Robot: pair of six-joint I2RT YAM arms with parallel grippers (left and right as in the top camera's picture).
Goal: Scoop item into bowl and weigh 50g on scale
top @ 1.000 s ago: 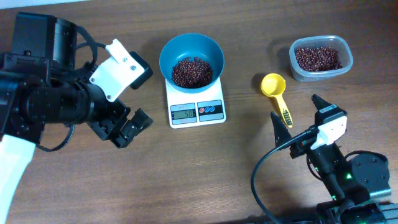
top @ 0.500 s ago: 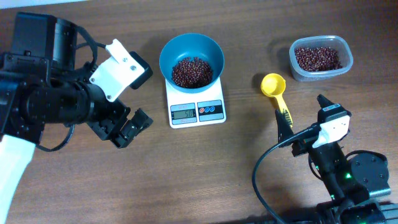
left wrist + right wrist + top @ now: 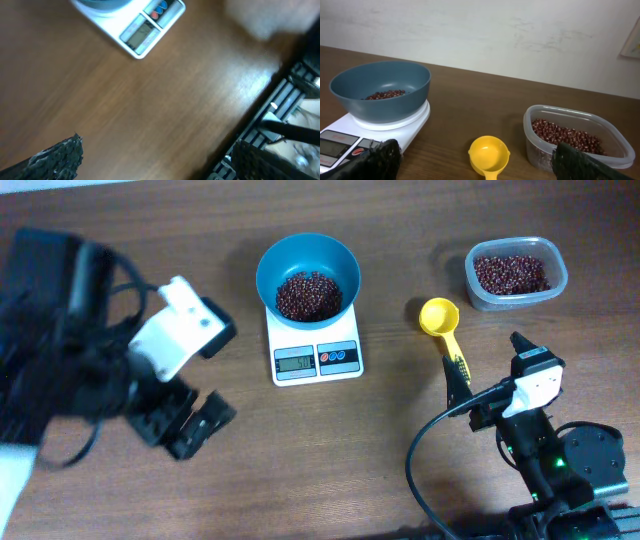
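The teal bowl (image 3: 307, 258) stands on the white scale (image 3: 315, 358) and holds a heap of red-brown beans (image 3: 307, 295). More beans fill the clear tub (image 3: 515, 273) at the back right. The yellow scoop (image 3: 440, 318) lies empty on the table. My right gripper (image 3: 480, 355) is open, its fingers well above the scoop's handle and not gripping it. My left gripper (image 3: 190, 420) is open and empty, to the front left of the scale. The right wrist view shows the bowl (image 3: 380, 82), scale (image 3: 340, 137), scoop (image 3: 489, 156) and tub (image 3: 575, 137).
The left wrist view shows the scale's display end (image 3: 145, 30) at the top and bare wood below it. The table's front edge and dark equipment (image 3: 280, 115) lie at that view's right. My left arm (image 3: 70, 330) is blurred.
My left arm has moved toward the table's front left, away from the scale, and is blurred. My right gripper shifted slightly to the right a second ago and has since stayed still.
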